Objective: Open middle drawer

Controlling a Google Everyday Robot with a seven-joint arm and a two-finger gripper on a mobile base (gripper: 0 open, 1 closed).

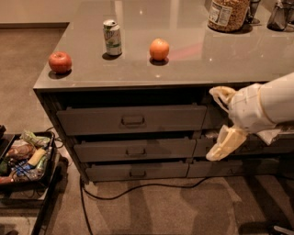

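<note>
The middle drawer (135, 149) is the dark-grey front between a taller top drawer (133, 120) and a slimmer bottom drawer (135, 172) in the left stack of the counter. Its small loop handle (136, 152) sits at the centre. The front lies about flush with its neighbours. My gripper (219, 121) hangs to the right of this stack, at the height of the top and middle drawers. Its two cream fingers (225, 144) are spread apart, open and holding nothing. It is not touching the handle.
On the counter top (193, 59) stand a red apple (60, 62), a soda can (112, 37), an orange (159, 49) and a jar (228, 13). A black bin of snacks (25, 158) sits on the floor at the left. A cable (138, 187) runs along the carpet.
</note>
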